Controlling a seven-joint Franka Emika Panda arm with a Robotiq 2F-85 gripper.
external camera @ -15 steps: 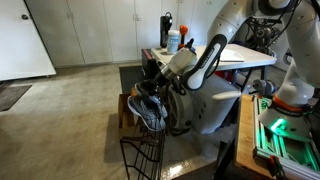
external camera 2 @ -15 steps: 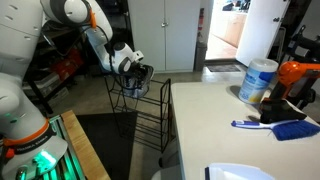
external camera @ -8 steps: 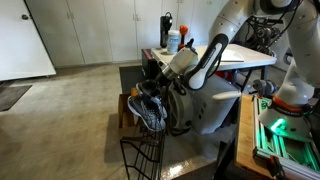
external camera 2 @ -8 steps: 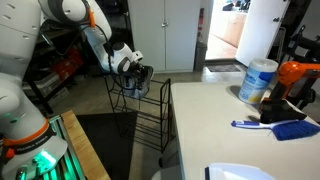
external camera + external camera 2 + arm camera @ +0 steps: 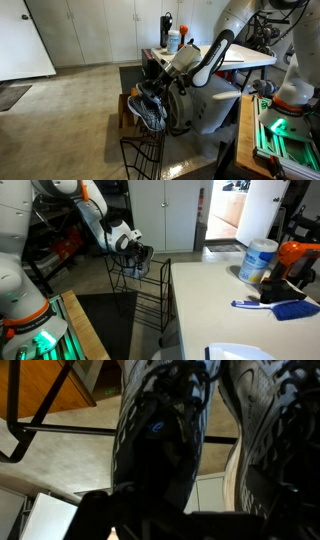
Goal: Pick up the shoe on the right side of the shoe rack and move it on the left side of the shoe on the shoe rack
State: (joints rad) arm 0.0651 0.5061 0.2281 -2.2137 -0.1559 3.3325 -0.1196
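Above the shoe rack, the pincer is held close over a dark shoe, which is seen beside a second shoe at the top tier. The jaws are open, not clamped on it. The close, centred placement is judged to follow a release.

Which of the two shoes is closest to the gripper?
The middle shoe in the wrist view, directly before the gripper; the other shoe lies at the right edge.
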